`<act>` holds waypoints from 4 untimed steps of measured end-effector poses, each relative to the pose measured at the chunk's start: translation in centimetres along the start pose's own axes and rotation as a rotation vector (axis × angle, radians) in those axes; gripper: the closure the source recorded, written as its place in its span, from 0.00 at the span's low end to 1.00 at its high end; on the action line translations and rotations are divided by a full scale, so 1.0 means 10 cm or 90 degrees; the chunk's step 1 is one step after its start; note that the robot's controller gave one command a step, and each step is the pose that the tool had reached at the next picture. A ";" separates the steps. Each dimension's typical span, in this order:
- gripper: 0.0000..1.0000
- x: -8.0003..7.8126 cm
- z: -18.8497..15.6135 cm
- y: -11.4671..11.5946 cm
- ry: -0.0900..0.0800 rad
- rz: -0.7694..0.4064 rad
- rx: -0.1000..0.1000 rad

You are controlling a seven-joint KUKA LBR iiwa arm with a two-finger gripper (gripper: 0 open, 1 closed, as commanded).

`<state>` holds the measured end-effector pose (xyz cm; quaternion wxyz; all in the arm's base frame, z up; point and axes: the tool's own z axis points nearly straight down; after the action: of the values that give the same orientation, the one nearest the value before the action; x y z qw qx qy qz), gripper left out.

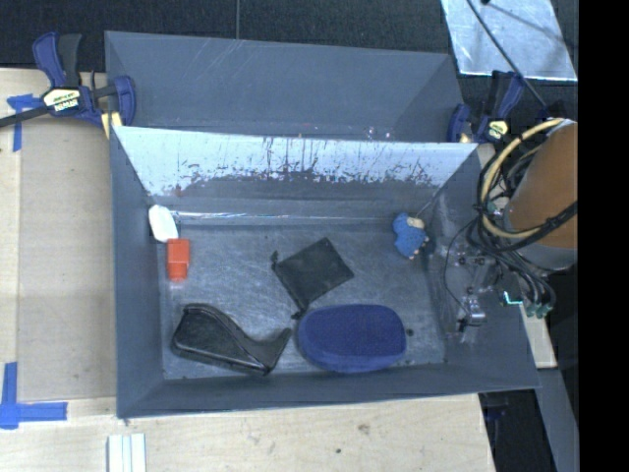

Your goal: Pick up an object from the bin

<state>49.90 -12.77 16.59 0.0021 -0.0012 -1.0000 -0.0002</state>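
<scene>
1. The blue oval cushion [352, 337] is lying flat on the floor of the grey bin [138, 303], at the front and right of the middle. Every place below is being given from this cushion.
2. The gripper [470, 315] is hanging to the right of the cushion, over the bin's right sloping wall. It is staying apart from the cushion's right end and sitting slightly further back than it.
3. I cannot tell whether the gripper is released or clenched, because its tip is blending into the dark metal and wiring around it.
4. The cushion and a small blue toy [408, 234] are lying nearest the gripper.
5. The toy, carrying a pale patch, is resting behind the cushion's right end at the foot of the right wall.
6. A dark grey square sheet [313, 269] is lying just behind the cushion's left end, turned cornerwise. One corner is pointing at the cushion; I cannot tell whether they are touching.
7. A black curved thing [221, 337] is lying to the cushion's left, its narrow end reaching just beside the cushion's left edge.
8. An orange block [177, 260] is standing well to the left and behind the cushion, with a white lump [162, 223] sitting just behind it.
9. The arm's orange cover [555, 180] and looping cables [501, 195] are hanging to the right of the cushion and behind it, past the bin's right rim.
</scene>
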 end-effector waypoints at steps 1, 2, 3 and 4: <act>0.00 0.16 0.41 0.63 -0.001 0.012 -0.002; 0.00 0.12 0.96 0.86 -0.003 -0.022 0.000; 1.00 0.11 0.92 0.84 -0.006 -0.021 0.001; 1.00 -0.16 -0.45 0.76 -0.011 -0.029 0.002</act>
<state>51.50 -5.14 21.04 -0.0064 0.0214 -0.9997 0.0010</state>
